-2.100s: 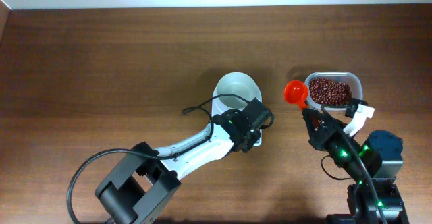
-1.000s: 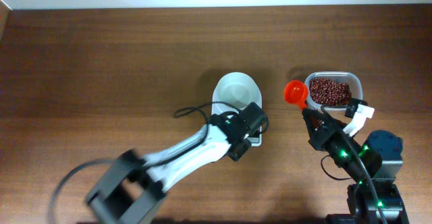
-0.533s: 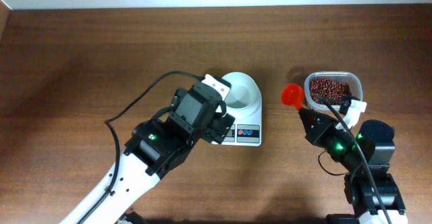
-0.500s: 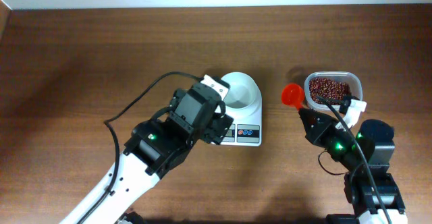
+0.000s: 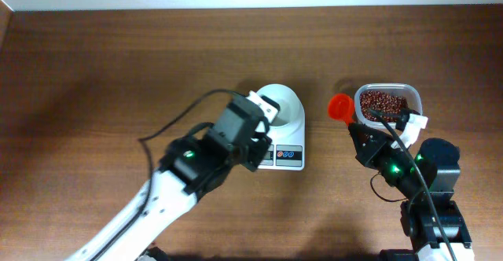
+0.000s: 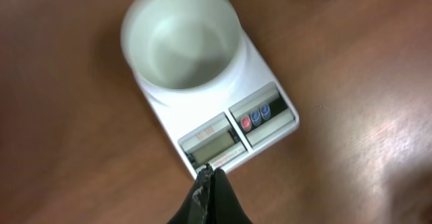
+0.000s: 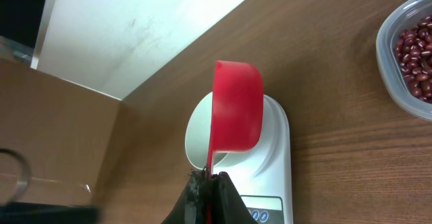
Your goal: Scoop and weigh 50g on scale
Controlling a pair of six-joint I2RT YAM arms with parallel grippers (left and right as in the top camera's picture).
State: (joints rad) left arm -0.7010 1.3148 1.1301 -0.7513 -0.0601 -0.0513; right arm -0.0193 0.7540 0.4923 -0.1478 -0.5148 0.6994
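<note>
The white scale (image 6: 266, 126) lies below my left gripper (image 6: 208, 173), its round bowl (image 6: 181, 36) empty. That gripper is shut with nothing in it, its tips hovering over the scale's front edge by the display (image 6: 212, 142). In the overhead view the left arm (image 5: 236, 127) covers the scale's (image 5: 288, 157) left side. My right gripper (image 7: 208, 177) is shut on the handle of a red scoop (image 7: 236, 106), held empty and open side up to the right of the bowl (image 5: 284, 108). The red-brown beans (image 5: 383, 102) fill a clear tub behind the scoop (image 5: 341, 106).
The clear tub (image 7: 390, 55) stands at the far right, close to my right arm (image 5: 397, 170). A pale wall edge (image 7: 135, 21) runs along the back of the brown table (image 5: 118, 72).
My left arm has lifted back from the scale's display and drifted slightly left. The right gripper with the scoop has edged a little toward the scale.
</note>
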